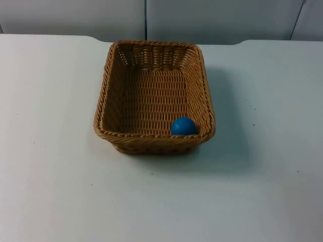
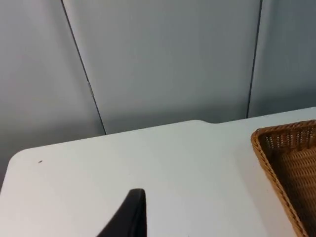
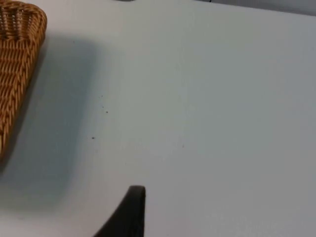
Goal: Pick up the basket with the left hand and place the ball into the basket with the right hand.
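Top view: a woven basket (image 1: 154, 96) stands on the white table (image 1: 50, 176), with the blue ball (image 1: 183, 126) lying inside it at its near right corner, against the rim.

Left wrist view: the left gripper (image 2: 129, 217) hangs over bare table near the basket's corner, before the grey partition wall (image 2: 163, 59).

Right wrist view: the right gripper (image 3: 128, 215) hangs over the table, apart from the basket's outer side.

Basket (image 1: 154, 98) sits mid surface (image 1: 50, 176), partition wall (image 1: 75, 17) behind it. Ball (image 1: 183, 126) in basket, at near-right corner, touching the walls.
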